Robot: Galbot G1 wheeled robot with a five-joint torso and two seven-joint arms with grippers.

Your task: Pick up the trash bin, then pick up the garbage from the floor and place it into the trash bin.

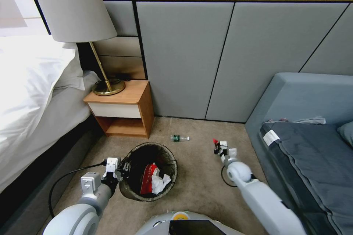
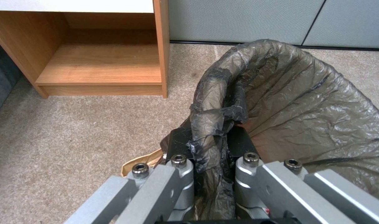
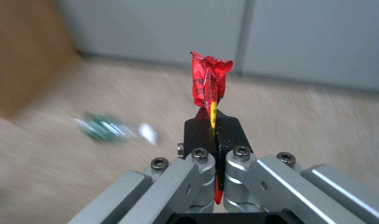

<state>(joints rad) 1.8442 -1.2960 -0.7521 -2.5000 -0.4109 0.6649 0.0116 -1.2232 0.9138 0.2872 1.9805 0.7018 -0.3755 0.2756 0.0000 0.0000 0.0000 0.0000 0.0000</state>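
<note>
The trash bin (image 1: 161, 159), its dark bag liner (image 2: 301, 105) folded over the rim, is low in front of me and holds red and white wrappers (image 1: 152, 180). My left gripper (image 1: 124, 167) is at the bin's left rim, and in the left wrist view it (image 2: 210, 141) is shut on the rim and liner. My right gripper (image 1: 218, 147) hovers over the carpet to the right of the bin, shut on a crumpled red wrapper (image 3: 209, 84) that sticks out past the fingertips (image 3: 197, 124). A small green-labelled bottle (image 1: 180, 138) lies on the floor beyond the bin.
A wooden nightstand (image 1: 125, 108) with a lamp (image 1: 73, 7) stands at the back left beside the bed (image 1: 33, 91). A grey sofa (image 1: 305, 125) is along the right. Grey wall panels (image 1: 191, 55) close off the back. A black cable (image 1: 62, 180) trails from my left arm.
</note>
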